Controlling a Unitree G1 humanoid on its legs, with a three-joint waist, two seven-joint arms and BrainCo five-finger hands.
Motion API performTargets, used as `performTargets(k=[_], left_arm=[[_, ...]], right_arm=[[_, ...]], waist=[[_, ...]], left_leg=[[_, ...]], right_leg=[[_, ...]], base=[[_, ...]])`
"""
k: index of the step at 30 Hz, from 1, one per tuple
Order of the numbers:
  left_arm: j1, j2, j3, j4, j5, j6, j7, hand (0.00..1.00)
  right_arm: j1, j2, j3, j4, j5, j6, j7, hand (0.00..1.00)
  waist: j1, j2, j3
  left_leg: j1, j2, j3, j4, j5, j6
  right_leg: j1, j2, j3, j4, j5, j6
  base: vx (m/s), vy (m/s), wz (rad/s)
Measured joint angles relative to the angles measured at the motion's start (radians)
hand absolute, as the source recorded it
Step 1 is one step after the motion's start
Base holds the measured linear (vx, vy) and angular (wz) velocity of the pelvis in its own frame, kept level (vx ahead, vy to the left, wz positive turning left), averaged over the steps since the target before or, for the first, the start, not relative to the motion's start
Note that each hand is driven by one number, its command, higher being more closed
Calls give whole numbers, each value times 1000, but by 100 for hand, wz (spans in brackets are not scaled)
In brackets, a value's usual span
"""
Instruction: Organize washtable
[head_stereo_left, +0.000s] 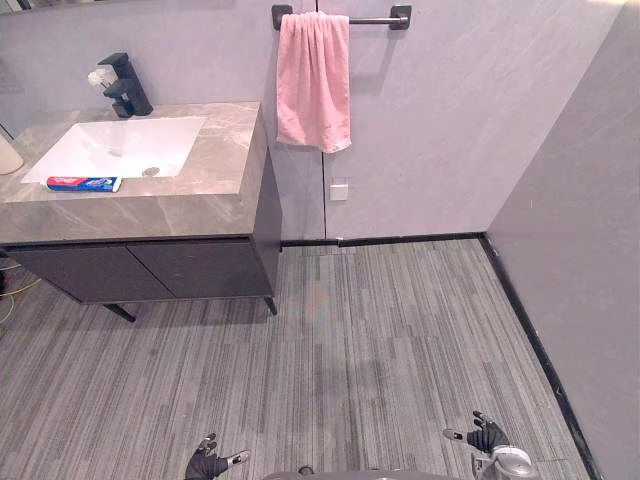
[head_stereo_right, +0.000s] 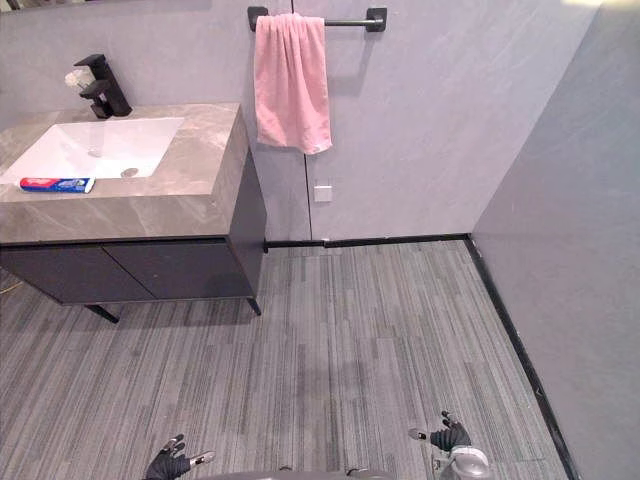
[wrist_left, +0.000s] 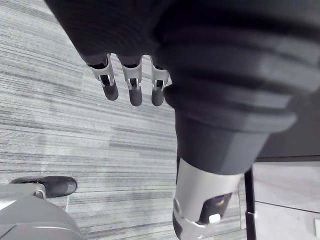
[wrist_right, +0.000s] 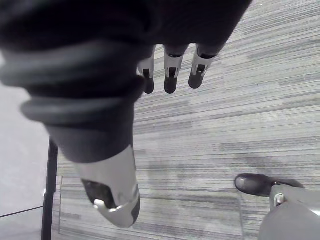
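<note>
While the left hand (head_stereo_left: 207, 464) and right hand (head_stereo_left: 486, 436) are hanging low over the grey striped floor (head_stereo_left: 400, 330), fingers (wrist_left: 134, 92) released and grasping nothing, the red-and-blue toothpaste tube (head_stereo_left: 83, 184) is lying on the grey marble desk (head_stereo_left: 215, 170), along the front rim of the white rectangular sink (head_stereo_left: 120, 140) (a black faucet (head_stereo_left: 127, 88) is standing behind it). A pink towel (head_stereo_left: 313, 80) is draping over a black rail (head_stereo_left: 375, 20). A pale object (head_stereo_left: 7, 157) is being cut off at the desk's left edge.

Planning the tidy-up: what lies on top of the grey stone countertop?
A red, white and blue toothpaste tube lies at the white sink's front rim; a black faucet stands behind it. A pale object is cut off at the counter's left edge.
</note>
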Motion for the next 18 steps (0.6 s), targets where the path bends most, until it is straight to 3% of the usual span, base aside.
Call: performTargets(k=[13, 18], left_arm=[[-5, -2, -6, 0, 0, 0, 7, 0], [-9, -3, -8, 0, -2, 0, 20, 0]], right_arm=[[9, 35, -16, 1, 37, 1, -4, 0], [1, 49, -16, 0, 52, 1, -6, 0]], waist=[[0, -5, 3], [4, -11, 4]], left_leg=[[-1, 2, 43, -32, -2, -1], [-16, 5, 67, -10, -33, 6]], right_leg=[[-7, 5, 22, -33, 6, 2], [-28, 9, 46, -33, 5, 3]], base=[[34, -3, -7], [25, 6, -17]])
